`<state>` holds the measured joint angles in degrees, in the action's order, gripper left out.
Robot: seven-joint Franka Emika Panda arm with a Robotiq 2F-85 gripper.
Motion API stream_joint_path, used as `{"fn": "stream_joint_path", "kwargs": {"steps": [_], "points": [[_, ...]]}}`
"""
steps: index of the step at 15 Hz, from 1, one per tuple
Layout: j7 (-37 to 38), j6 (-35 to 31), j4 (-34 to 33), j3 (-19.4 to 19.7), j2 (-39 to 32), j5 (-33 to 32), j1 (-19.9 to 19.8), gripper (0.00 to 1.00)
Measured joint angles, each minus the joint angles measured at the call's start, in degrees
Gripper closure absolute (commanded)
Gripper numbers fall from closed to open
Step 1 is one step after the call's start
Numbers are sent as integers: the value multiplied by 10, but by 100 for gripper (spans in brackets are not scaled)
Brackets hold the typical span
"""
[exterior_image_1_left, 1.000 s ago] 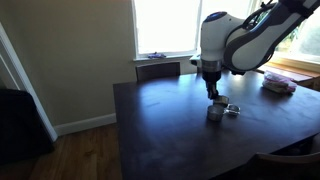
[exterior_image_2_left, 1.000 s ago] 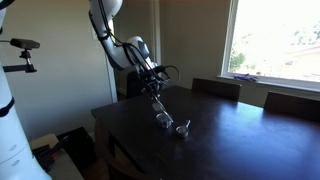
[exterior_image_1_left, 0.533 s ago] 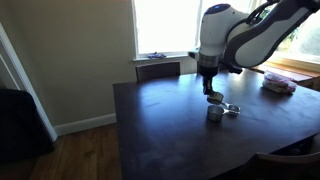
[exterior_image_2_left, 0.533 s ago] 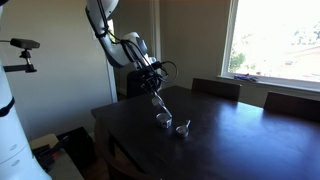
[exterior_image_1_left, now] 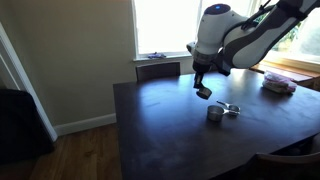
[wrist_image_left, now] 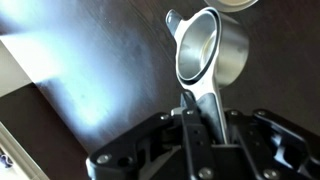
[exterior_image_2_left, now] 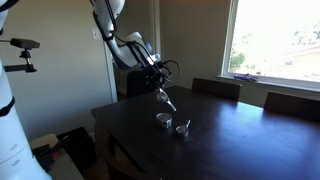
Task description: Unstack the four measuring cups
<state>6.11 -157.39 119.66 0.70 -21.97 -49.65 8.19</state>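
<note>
One measuring cup [wrist_image_left: 210,50] hangs above the dark table [exterior_image_1_left: 165,135], its handle pinched in the gripper [wrist_image_left: 198,118] — the arm [exterior_image_1_left: 245,35] arches over, wrist angled downward; the other cups [exterior_image_1_left: 220,111] rest on the tabletop nearby.

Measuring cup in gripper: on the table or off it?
Off it. The gripper is shut on the measuring cup by its handle; in both exterior views it hangs above the table, apart from the other cups there.
</note>
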Motion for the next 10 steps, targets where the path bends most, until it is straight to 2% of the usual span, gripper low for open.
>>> {"fn": "stream_joint_path", "kwargs": {"steps": [3,10], "points": [[51,-4,-34,19,-33,-40,5,93],[96,-6,-78,29,-110,-39,5,93]]}}
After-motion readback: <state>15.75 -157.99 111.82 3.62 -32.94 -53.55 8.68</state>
